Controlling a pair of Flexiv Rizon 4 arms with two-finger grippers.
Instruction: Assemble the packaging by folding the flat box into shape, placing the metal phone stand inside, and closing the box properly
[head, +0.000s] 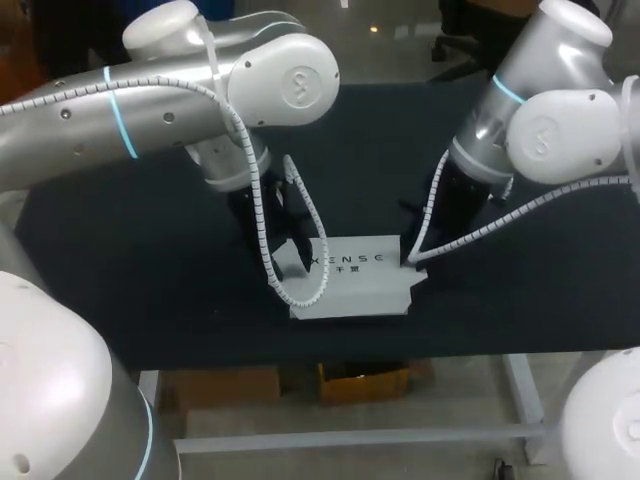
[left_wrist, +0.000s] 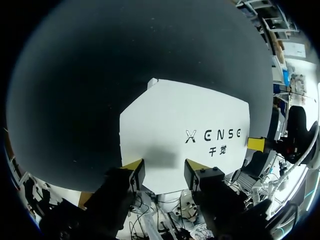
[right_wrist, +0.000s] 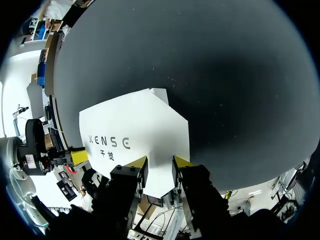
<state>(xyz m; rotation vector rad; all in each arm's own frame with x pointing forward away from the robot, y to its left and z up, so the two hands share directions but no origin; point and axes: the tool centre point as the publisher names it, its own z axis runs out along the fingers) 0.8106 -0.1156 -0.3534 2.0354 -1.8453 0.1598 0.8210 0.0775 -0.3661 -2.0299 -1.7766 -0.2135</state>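
Head view: the flat box (head: 355, 285) lies unfolded near the table's (head: 120, 270) front edge. The left gripper (left_wrist: 164, 172) and right gripper (right_wrist: 160, 167), fingers parted, flank opposite ends, apparently poised to start folding.

The left arm (head: 150, 110) hangs in over the table (head: 100, 280), its wrist bent down near the middle of the front edge. The left gripper (left_wrist: 163, 172) has its yellow-tipped fingers wide apart. Opposite, the right arm (head: 540, 120) slants down, and the right gripper (right_wrist: 159, 167) shows a narrower gap.
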